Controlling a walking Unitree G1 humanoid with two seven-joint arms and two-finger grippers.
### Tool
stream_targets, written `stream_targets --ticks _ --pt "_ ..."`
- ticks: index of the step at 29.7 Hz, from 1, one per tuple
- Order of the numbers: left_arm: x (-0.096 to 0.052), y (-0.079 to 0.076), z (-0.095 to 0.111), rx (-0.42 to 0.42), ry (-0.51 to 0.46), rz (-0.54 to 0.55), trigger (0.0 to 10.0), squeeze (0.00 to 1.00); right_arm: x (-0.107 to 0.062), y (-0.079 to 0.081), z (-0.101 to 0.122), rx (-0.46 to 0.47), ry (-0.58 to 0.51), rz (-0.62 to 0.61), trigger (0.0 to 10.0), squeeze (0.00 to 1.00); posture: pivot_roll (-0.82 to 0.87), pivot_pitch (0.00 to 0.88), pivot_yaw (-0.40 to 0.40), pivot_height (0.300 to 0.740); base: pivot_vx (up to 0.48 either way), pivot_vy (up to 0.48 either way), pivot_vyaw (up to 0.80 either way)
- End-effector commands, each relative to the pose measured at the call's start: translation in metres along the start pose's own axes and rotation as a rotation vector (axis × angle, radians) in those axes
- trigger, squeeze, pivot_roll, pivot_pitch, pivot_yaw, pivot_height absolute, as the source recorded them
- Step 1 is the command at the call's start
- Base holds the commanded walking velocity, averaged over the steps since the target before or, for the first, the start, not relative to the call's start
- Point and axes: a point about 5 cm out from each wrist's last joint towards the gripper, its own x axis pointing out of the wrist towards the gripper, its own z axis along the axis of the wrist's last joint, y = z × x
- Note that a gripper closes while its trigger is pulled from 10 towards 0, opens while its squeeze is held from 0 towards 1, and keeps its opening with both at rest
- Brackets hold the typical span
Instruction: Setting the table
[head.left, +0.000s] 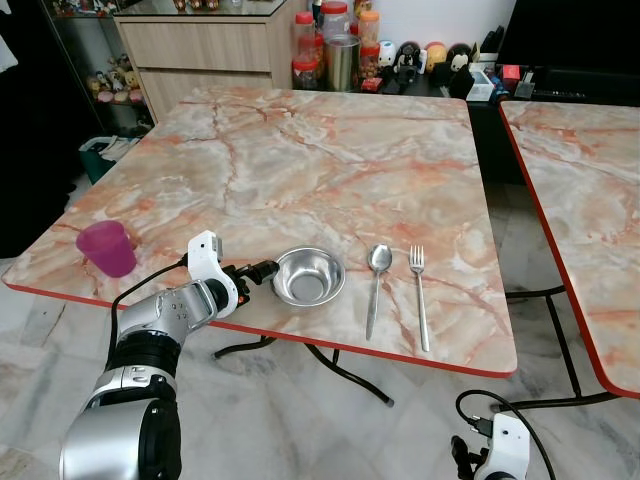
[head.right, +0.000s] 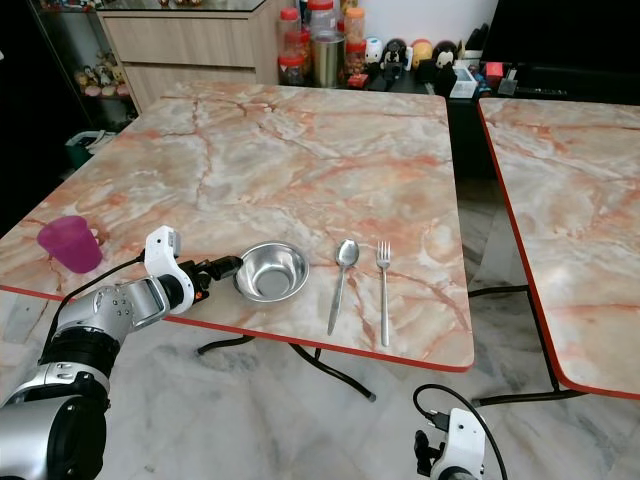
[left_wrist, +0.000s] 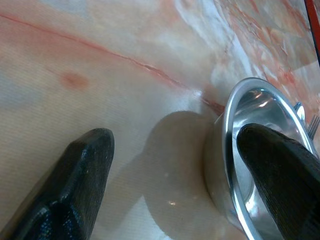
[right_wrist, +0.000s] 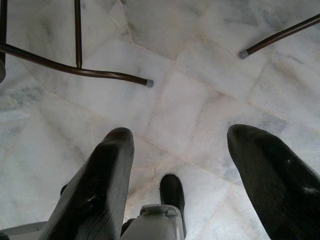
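A steel bowl (head.left: 308, 277) sits near the front edge of the marble table (head.left: 330, 150), with a spoon (head.left: 376, 285) and a fork (head.left: 420, 295) lying side by side to its right. A purple cup (head.left: 107, 247) stands at the table's front left corner. My left gripper (head.left: 262, 270) is open at the bowl's left rim. In the left wrist view one finger (left_wrist: 280, 175) reaches over the bowl's rim (left_wrist: 235, 130) and the other finger (left_wrist: 75, 185) stays outside on the tabletop. My right gripper (right_wrist: 175, 135) hangs open low over the floor.
A second marble table (head.left: 590, 200) stands to the right across a narrow gap. Jars and small items (head.left: 330, 45) crowd the back edge beside a wooden cabinet (head.left: 200, 50). Dark metal table legs (right_wrist: 75, 70) cross the tiled floor.
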Motion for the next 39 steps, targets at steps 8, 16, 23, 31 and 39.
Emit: stream_targets --ticks 8,16,23,31,39 --pt "0.0014 0.0024 0.0032 0.000 0.010 0.018 10.0 0.00 -0.0006 0.0012 -0.0008 0.012 -0.016 0.001 10.0 0.00 0.06 0.047 0.048 0.736 0.000 0.000 0.00" --pt "0.0028 0.0034 -0.0006 0.048 0.054 0.021 10.0 0.00 -0.0004 0.0020 -0.0004 0.014 -0.019 0.002 10.0 0.00 0.06 0.047 0.048 0.736 0.000 0.000 0.00" --pt "0.0034 0.0053 -0.0013 0.077 0.062 0.030 10.0 0.00 -0.0003 0.0027 0.0001 0.014 -0.023 0.006 10.0 0.00 0.06 0.044 0.049 0.736 0.000 0.000 0.00" --pt "0.0041 0.0031 -0.0007 0.101 0.071 0.009 10.0 0.00 -0.0003 0.0032 0.0003 0.016 -0.025 0.008 10.0 0.00 0.06 0.044 0.049 0.736 0.000 0.000 0.00" --pt "0.0037 -0.0031 0.0034 0.138 0.077 -0.037 10.0 0.00 -0.0003 0.0043 -0.0003 0.021 -0.026 0.009 10.0 0.00 0.06 0.044 0.057 0.736 0.000 0.000 0.00"
